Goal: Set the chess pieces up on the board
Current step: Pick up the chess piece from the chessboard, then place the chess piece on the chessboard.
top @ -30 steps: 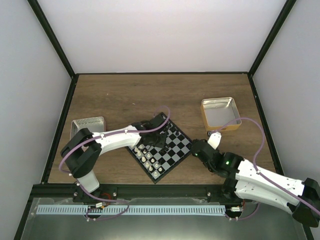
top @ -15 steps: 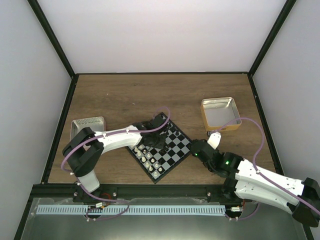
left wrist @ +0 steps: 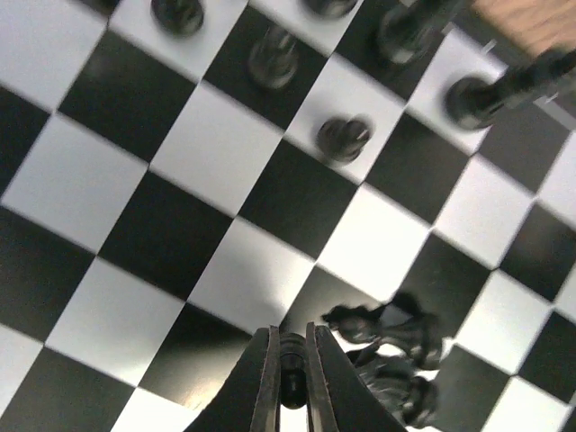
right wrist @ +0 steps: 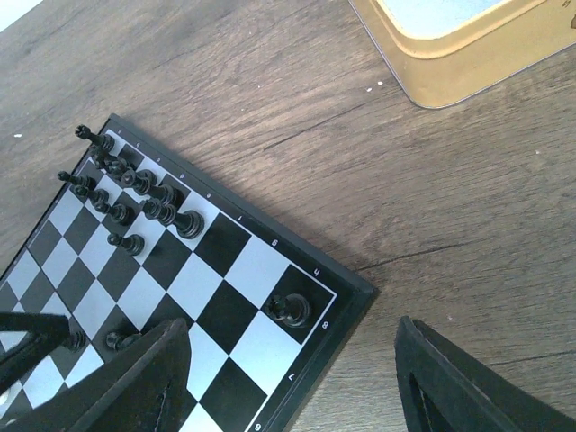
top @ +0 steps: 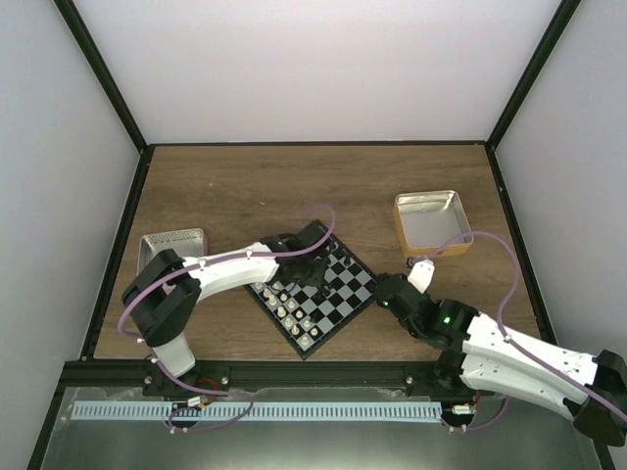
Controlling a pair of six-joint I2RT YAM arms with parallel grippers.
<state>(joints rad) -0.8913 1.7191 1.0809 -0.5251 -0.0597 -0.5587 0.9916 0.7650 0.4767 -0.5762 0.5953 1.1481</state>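
Our left claw [left wrist: 290, 337] pinches one black pawn [left wrist: 291, 373] over the board [top: 338, 294], with a knot of black pieces [left wrist: 396, 333] at its 3 o'clock. Our right claw [right wrist: 292, 351] gapes wide and empty, one lone pawn [right wrist: 290, 310] at its 12 o'clock. We count two tins: one tan-rimmed tin [top: 431, 254] and one silver tin [top: 171, 242].

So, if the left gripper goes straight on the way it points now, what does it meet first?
Most likely the board: the left gripper, shut on a black piece, points down at bare squares. The held piece might touch first; depth is unclear.
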